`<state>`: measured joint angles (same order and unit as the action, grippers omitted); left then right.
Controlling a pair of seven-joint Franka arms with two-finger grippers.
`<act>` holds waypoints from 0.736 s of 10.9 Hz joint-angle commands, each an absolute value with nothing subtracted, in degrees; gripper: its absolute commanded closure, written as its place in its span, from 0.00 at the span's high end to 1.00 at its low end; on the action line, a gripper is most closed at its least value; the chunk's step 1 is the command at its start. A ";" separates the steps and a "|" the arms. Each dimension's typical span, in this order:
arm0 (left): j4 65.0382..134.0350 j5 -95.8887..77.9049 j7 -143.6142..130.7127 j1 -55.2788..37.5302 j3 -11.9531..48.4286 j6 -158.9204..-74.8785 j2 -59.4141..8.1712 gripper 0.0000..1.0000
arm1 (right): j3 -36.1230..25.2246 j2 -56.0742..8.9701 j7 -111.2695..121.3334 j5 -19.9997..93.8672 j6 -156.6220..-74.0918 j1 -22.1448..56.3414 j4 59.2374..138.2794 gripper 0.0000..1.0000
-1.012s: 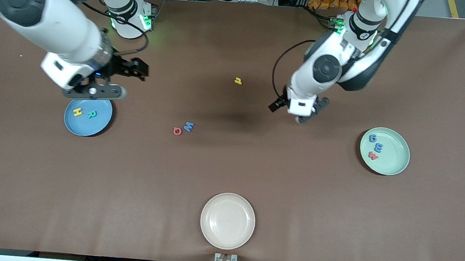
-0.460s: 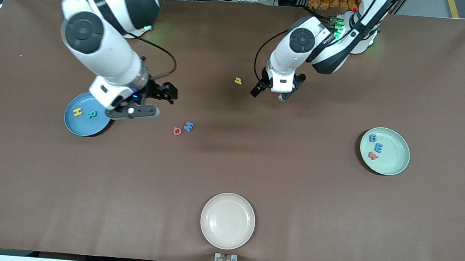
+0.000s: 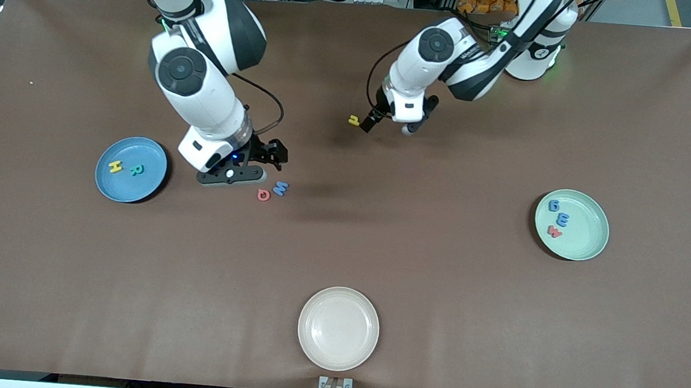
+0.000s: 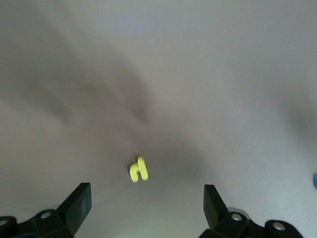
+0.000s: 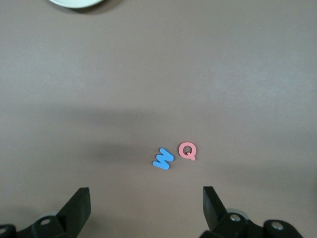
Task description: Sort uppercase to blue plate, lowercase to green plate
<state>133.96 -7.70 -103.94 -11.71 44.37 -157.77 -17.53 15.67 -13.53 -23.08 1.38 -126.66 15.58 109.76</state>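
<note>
Yellow h [image 3: 354,120] just beside wide-open left gripper [image 3: 388,122]; blue W [image 3: 281,188], red Q [image 3: 264,195] beside wide-open right gripper [image 3: 242,170].

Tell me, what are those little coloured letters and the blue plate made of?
The blue W and red Q look like soft foam: thick, flat-cut shapes with a matte, unshiny surface. The blue plate seems to be smooth plastic, perhaps melamine: even colour and a moulded raised rim, though ceramic cannot be ruled out.

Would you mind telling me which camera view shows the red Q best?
The right wrist view: the red Q lies unobstructed on bare table beside the blue W, its shape readable. The front view shows it only as a tiny ring. The left wrist view does not show it.
</note>
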 commanded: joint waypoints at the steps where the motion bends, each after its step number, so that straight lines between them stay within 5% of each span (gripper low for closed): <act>1: 133.86 -8.88 -105.12 -16.41 41.24 -162.15 -21.08 1.00 | 16.08 -13.61 -24.87 -0.09 -133.49 16.17 115.57 1.00; 8: 131.75 -8.88 -111.97 -22.59 36.12 -163.48 -26.98 1.00 | 16.17 -25.30 -55.87 -13.62 -136.85 17.23 113.03 0.99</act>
<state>133.25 -7.72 -110.42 -21.09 36.81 -162.87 -25.94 15.89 -22.49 -49.64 -12.12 -136.84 17.23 115.16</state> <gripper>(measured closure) 0.000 0.004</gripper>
